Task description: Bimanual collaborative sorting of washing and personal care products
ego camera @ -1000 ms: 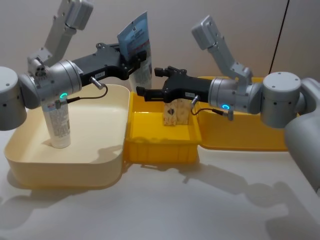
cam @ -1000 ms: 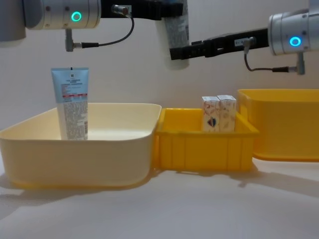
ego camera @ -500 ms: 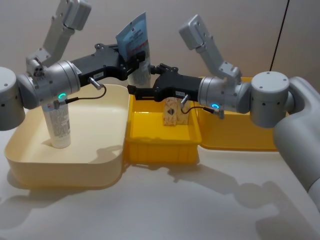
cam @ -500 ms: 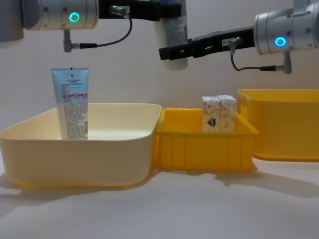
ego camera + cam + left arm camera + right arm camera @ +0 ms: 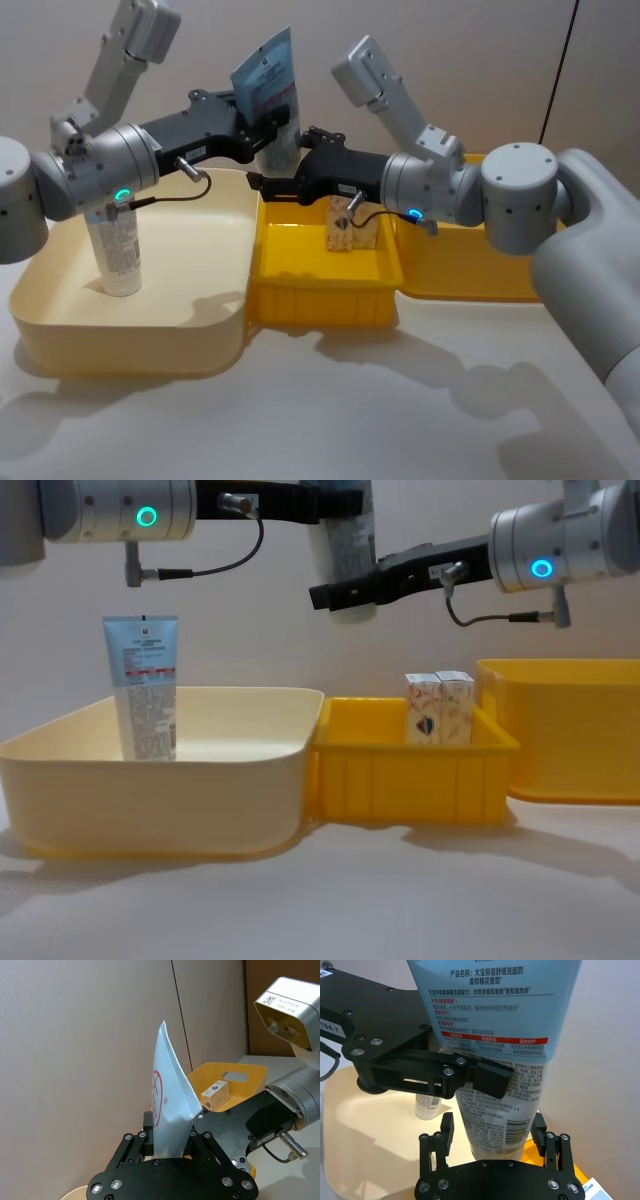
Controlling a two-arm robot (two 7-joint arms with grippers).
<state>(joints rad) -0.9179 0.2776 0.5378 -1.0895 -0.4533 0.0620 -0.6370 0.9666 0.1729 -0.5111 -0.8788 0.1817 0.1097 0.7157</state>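
Squeeze tube (image 5: 270, 95), light blue and white, is held high in the air above the seam between the cream bin (image 5: 60, 320) and the small yellow bin (image 5: 320, 295), crimped end up and cap end down. My left gripper (image 5: 275, 120) is clamped across its middle, so the lower body hangs free; I judge that this grip leaves room for a second hold below. My right gripper (image 5: 492, 1132) sits at that lower end with its jaws spread wide, one finger on each side of the tube near the cap and not pressing it, as the right wrist view shows. I read this as a handover about to be taken, not yet made. Contents noted: cream bin holds one more tube (image 5: 142, 688) standing upright on its cap near the left wall. Small yellow bin holds two cream cartons (image 5: 440, 708) with orange pattern, upright and touching, at its far right side. A larger yellow bin (image 5: 560, 730) stands to the right; its inside cannot be read from here.
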